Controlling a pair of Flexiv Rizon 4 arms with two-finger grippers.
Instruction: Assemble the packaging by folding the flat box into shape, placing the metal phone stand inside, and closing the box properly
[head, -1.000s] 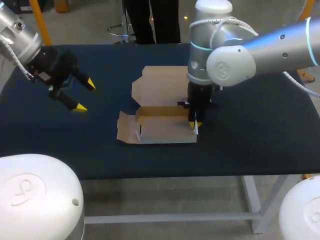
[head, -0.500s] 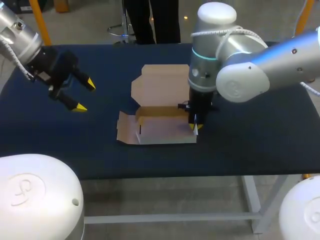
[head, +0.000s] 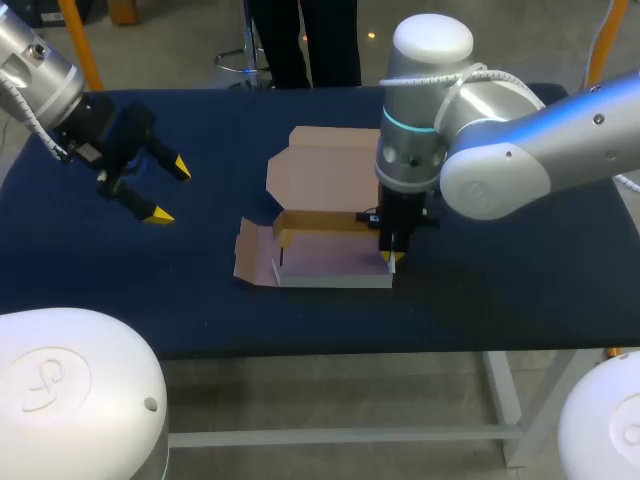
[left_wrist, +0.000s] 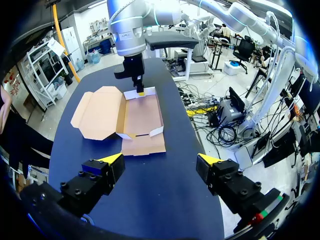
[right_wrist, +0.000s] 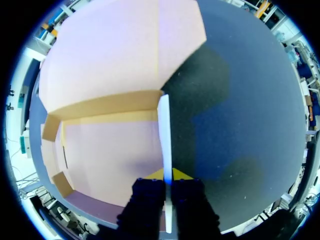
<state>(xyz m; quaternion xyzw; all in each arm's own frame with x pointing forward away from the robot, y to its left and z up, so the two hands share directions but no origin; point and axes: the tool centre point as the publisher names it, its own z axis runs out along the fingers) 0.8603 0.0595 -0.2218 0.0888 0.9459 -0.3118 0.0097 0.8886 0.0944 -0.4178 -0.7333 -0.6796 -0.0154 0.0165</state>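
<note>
blue table (head: 520, 290), r tool (head: 390, 258) pinching box (head: 330, 263) wall, tips half hidden, l tool (head: 170, 190) spread

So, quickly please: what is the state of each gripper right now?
Left gripper: open, holding nothing.
Right gripper: closed on the box's side wall.

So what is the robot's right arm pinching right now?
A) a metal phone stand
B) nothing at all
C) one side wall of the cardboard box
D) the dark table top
C: in the right wrist view the right arm's jaws are closed from both sides on the thin upright side wall of the box.
</note>
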